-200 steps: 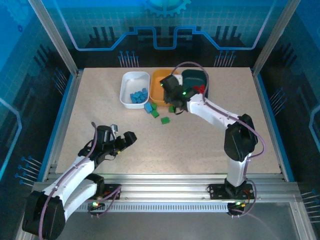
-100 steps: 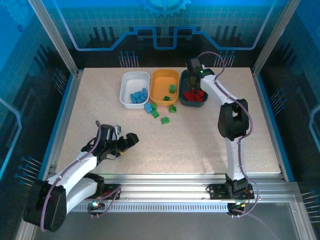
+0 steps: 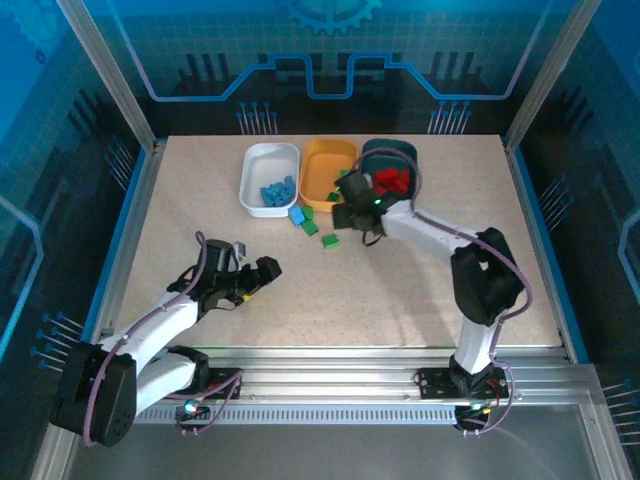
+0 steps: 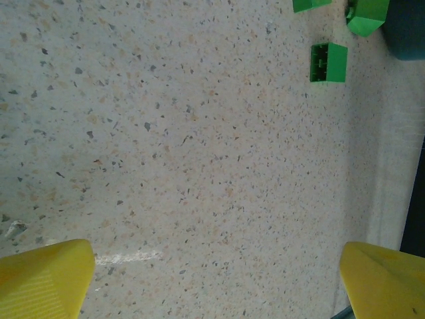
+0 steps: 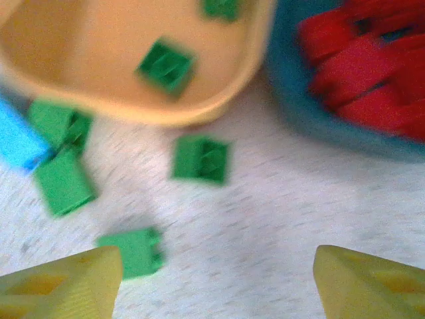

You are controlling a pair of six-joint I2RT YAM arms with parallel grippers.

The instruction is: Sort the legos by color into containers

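Note:
Three containers stand in a row at the back: a white tray (image 3: 250, 165) with light blue legos (image 3: 277, 190), an orange-yellow tray (image 3: 322, 165) (image 5: 99, 46) with green legos (image 5: 166, 65), and a dark teal tray (image 3: 392, 148) (image 5: 292, 100) with red legos (image 3: 392, 180) (image 5: 358, 66). Loose green legos (image 3: 330, 241) (image 5: 201, 158) (image 4: 327, 62) and one blue lego (image 3: 297, 214) (image 5: 23, 139) lie in front of the trays. My right gripper (image 3: 345, 212) (image 5: 216, 286) hovers open over these loose bricks, holding nothing. The left gripper (image 3: 262, 272) (image 4: 212, 279) is open above bare table.
The speckled tabletop (image 3: 400, 280) is ringed by an aluminium frame (image 3: 330, 350) and blue walls. The right arm's elbow (image 3: 480, 275) rises over the right half of the table. In the left wrist view a corner of the teal tray (image 4: 408, 30) shows at top right.
The right arm went to the teal tray, then swung back over the loose green bricks; its jaws went from shut to open. The left gripper crept slightly right.

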